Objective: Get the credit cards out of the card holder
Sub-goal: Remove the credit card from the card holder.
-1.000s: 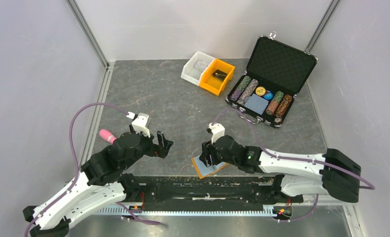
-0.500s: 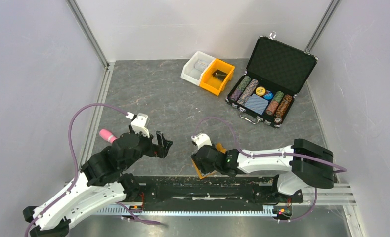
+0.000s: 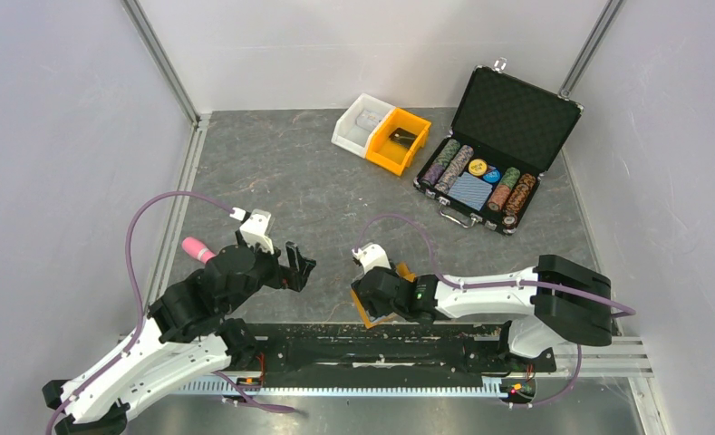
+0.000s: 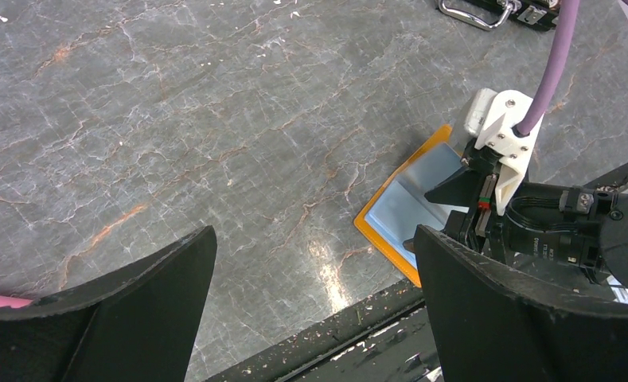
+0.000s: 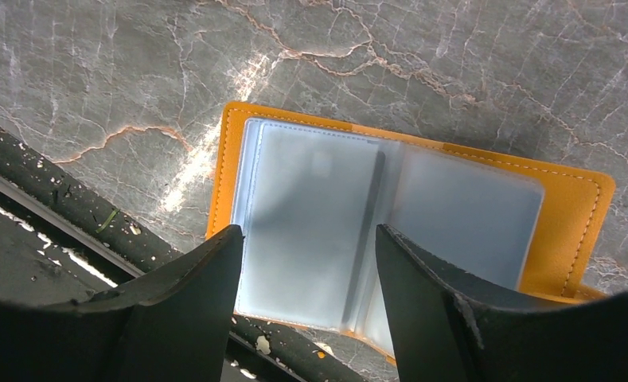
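Observation:
The card holder (image 5: pixel 569 205) lies open and flat at the table's near edge: an orange-tan cover with light blue inner panels (image 5: pixel 314 199). I cannot tell whether cards are in the panels. My right gripper (image 5: pixel 307 237) hovers just above it, open and empty, its jaws straddling the left panel. In the top view the right gripper (image 3: pixel 372 294) covers most of the holder (image 3: pixel 365 316). My left gripper (image 3: pixel 298 265) is open and empty, left of the holder and apart from it. The left wrist view shows the holder (image 4: pixel 410 205) under the right gripper (image 4: pixel 485 208).
A black rail (image 3: pixel 381 340) runs along the table's near edge just below the holder. A pink object (image 3: pixel 195 248) lies by the left arm. At the back stand a white bin (image 3: pixel 360 122), an orange bin (image 3: pixel 397 140) and an open black chip case (image 3: pixel 498 149).
My right arm came down over the card holder, then held still for the last half second. The left arm has barely moved.

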Available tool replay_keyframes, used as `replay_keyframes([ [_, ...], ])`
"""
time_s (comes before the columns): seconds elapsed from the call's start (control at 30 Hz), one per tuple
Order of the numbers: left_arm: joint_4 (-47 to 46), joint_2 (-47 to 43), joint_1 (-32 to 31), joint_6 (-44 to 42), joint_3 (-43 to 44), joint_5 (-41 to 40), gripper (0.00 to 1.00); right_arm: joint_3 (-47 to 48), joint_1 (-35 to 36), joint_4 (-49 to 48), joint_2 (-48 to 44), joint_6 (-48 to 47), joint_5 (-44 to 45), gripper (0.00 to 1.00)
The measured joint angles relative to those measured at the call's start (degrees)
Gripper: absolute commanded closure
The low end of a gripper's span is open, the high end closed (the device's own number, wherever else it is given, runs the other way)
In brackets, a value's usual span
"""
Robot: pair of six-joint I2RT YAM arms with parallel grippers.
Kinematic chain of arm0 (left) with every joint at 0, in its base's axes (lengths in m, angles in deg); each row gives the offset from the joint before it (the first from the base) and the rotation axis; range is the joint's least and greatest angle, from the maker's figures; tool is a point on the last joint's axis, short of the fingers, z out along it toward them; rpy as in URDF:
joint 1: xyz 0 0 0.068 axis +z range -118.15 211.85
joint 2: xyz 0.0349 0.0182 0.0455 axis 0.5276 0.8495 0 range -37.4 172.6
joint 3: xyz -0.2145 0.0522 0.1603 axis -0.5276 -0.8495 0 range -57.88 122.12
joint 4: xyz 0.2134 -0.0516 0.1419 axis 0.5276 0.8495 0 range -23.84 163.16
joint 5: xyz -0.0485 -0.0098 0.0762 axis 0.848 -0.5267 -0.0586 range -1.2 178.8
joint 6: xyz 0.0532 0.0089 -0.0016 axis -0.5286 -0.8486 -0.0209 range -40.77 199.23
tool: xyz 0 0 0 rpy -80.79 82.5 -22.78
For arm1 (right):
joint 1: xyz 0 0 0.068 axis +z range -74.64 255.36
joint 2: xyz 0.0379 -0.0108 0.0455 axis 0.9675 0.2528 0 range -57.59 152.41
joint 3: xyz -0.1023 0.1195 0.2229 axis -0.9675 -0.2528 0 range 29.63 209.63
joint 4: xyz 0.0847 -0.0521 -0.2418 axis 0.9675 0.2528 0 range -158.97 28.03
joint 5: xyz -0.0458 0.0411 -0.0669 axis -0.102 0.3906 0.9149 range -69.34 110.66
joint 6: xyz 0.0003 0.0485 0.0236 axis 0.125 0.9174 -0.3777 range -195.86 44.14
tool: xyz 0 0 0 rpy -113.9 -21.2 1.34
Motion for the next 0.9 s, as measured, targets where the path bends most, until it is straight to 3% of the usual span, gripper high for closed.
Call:
replay_keyframes([
  [0.47,0.0,0.02,0.0,0.0,-0.02,0.13,0.0,-0.63,0.0,-1.64,1.07,0.26,-0.57,0.36],
  [0.67,0.0,0.02,0.0,0.0,-0.02,0.15,0.0,-0.63,0.04,-2.27,1.62,0.9,-0.28,0.5],
  [0.9,-0.35,0.02,0.0,0.0,-0.24,0.7,0.0,-2.23,0.24,-4.79,0.5,2.58,0.02,0.55],
])
